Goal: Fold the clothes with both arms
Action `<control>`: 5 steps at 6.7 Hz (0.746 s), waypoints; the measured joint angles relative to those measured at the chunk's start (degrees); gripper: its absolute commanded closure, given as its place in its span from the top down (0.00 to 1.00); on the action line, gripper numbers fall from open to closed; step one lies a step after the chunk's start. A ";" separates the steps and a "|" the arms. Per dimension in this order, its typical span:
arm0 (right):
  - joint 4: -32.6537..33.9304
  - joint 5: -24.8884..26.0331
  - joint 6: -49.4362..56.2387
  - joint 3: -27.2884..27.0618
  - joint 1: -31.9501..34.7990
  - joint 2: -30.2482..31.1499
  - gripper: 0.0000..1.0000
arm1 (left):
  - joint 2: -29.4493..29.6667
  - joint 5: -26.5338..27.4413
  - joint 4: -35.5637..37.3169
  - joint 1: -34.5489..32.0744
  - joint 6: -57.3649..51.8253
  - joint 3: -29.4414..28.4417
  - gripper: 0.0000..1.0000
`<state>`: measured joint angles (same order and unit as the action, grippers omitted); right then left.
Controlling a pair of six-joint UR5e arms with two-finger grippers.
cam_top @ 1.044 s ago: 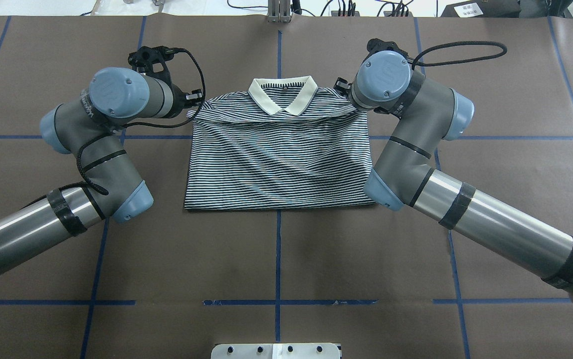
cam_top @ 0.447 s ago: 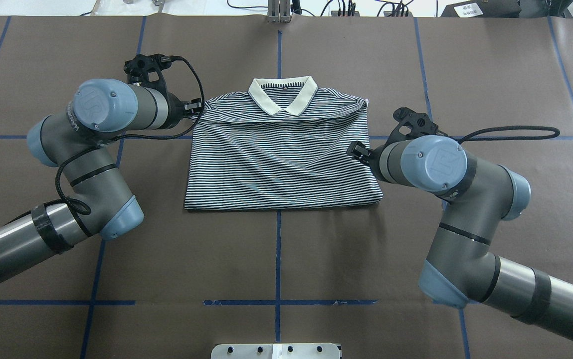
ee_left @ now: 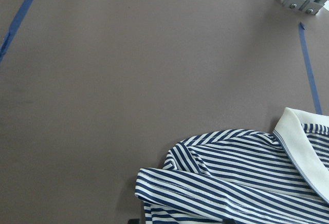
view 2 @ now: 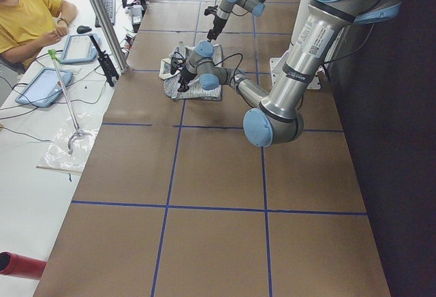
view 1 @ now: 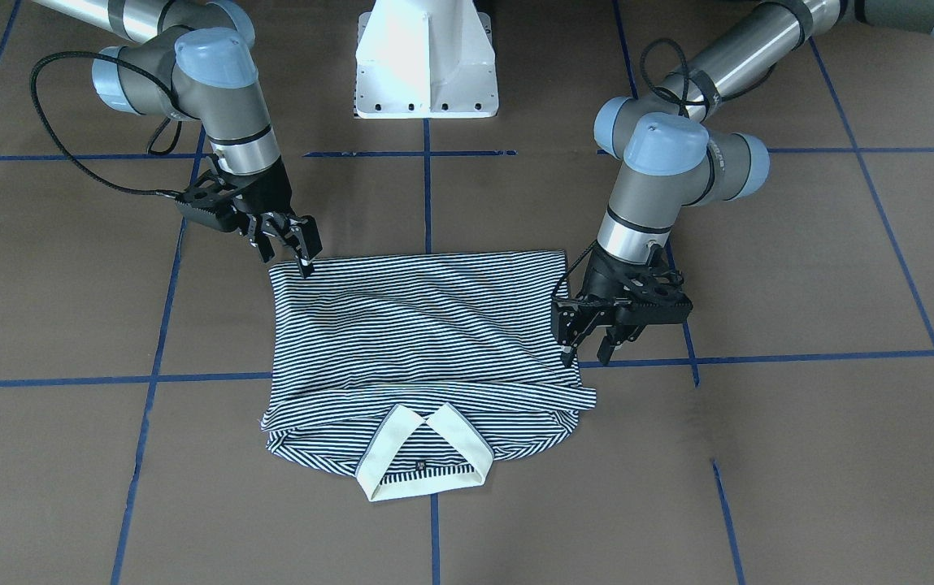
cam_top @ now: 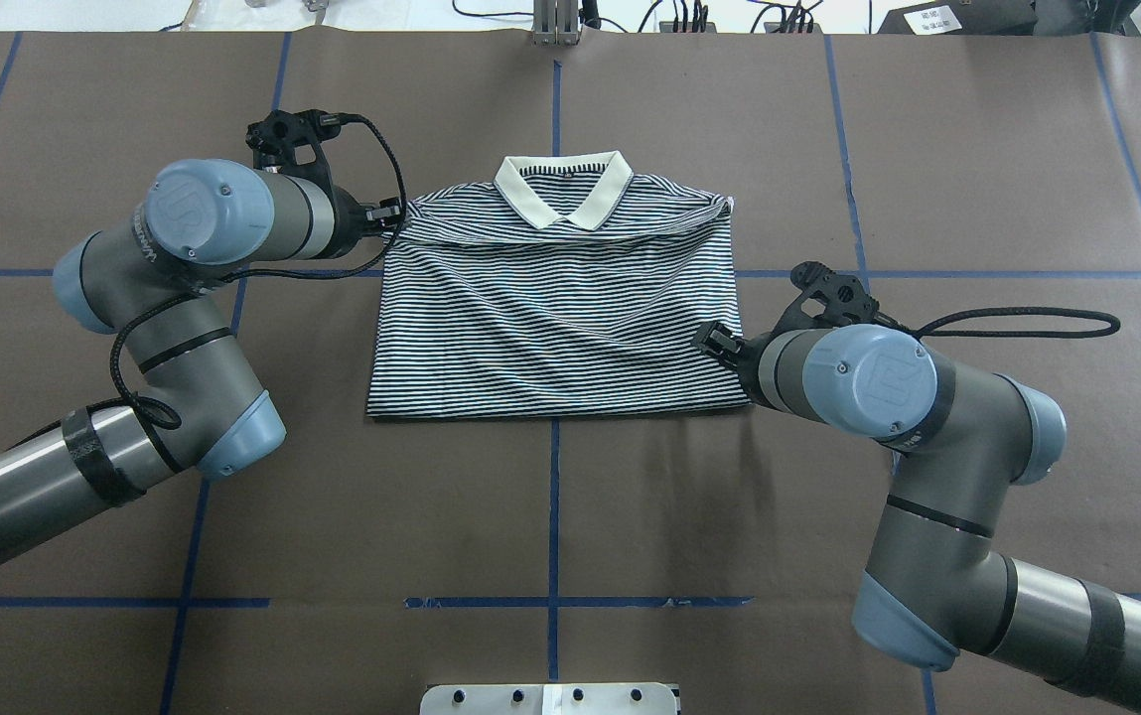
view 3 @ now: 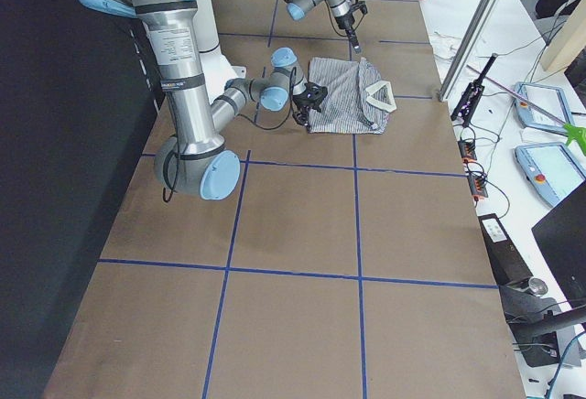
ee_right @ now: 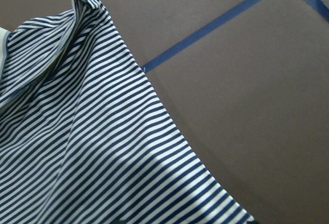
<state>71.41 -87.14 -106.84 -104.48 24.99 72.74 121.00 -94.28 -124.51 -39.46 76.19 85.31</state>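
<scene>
Shirt (cam_top: pixel 555 308) is lying folded mid-frame in overhead view, long axis running left-right, w/ right gripper (cam_top: pixel 712 339) hovering jaws apart at its lower-right corner & left gripper (cam_top: pixel 391 212) sitting jaws apart by upper-left shoulder.

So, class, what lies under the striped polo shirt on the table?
The brown paper table cover shows all round the polo shirt, and blue tape lines run in beneath its edges. The paper and tape directly under it are covered, as are the shirt's own folded-under layers.
</scene>
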 measured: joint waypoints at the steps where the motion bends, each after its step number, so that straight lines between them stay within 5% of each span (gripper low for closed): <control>1: -0.02 0.78 -0.36 1.22 -0.39 0.08 0.67 | 0.01 0.04 0.00 0.36 0.57 0.05 0.62; 2: -0.03 1.14 -0.50 2.09 -0.47 0.11 0.01 | 0.02 0.08 0.03 0.53 0.82 0.14 0.62; 5: 0.04 1.25 -0.39 2.21 -0.31 0.12 0.00 | 0.00 0.20 0.07 0.71 0.87 -0.31 0.62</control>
<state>71.45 -85.89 -107.23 -102.27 24.69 72.86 121.01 -94.08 -124.43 -38.75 77.06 85.00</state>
